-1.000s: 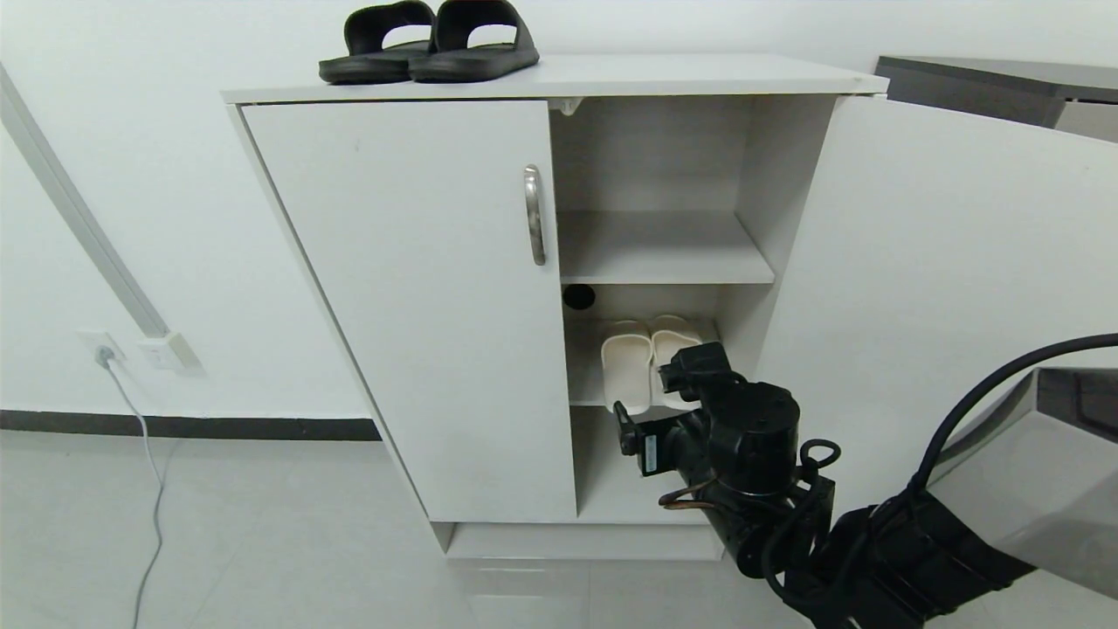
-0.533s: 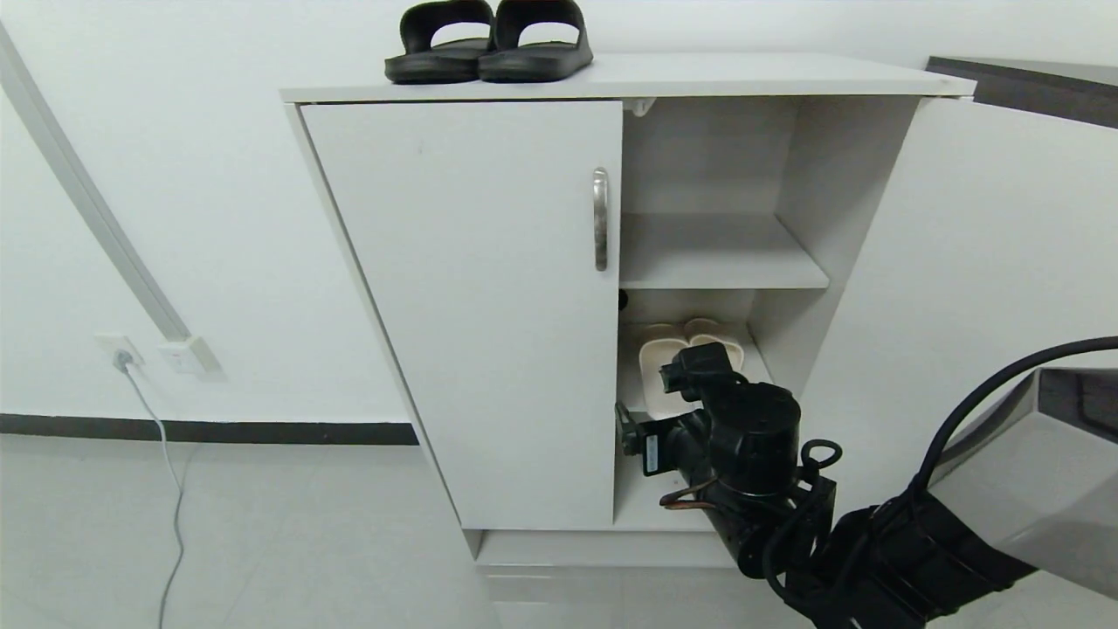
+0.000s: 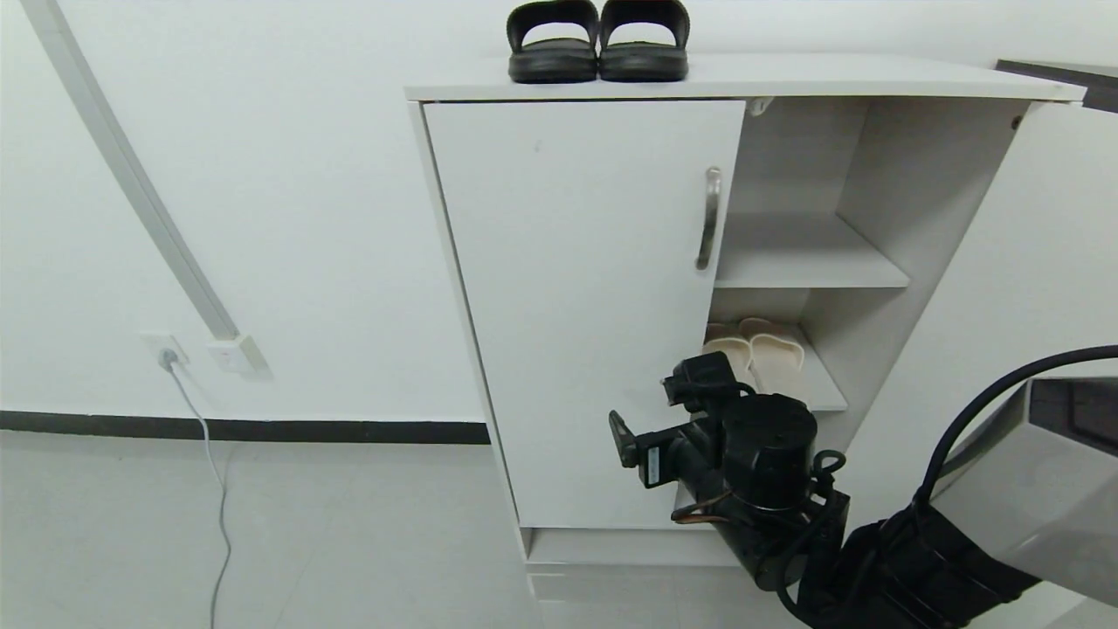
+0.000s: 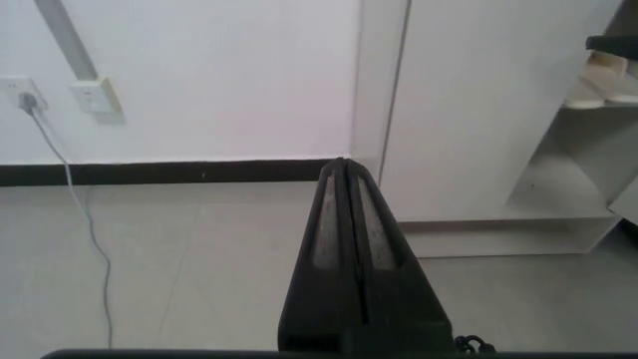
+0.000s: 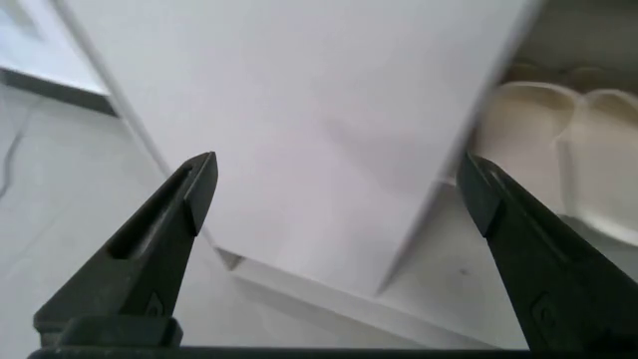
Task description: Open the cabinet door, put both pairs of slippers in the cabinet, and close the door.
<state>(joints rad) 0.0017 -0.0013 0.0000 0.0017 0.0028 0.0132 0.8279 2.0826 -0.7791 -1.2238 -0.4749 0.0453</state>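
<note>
On top of the cabinet [image 3: 873, 86], toward its left, sit the black slippers [image 3: 598, 44]; fetching them looks like the next job. Inside, on its middle shelf, lie the cream slippers [image 3: 769, 354]. Before its lower opening hangs the right end effector [image 5: 336, 172], spread wide and empty. The left end effector [image 4: 345, 175] is pressed closed, holding nothing.

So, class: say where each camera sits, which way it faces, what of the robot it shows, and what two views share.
Head view: on the head, facing forward and down at the cabinet; right arm shows.
Left wrist view: on the left wrist, facing floor, wall and closed door past the shut left end effector.
Right wrist view: on the right wrist, facing the closed door's edge; open right end effector frames it.
Shared: both wrist views show the cream slippers.
</note>
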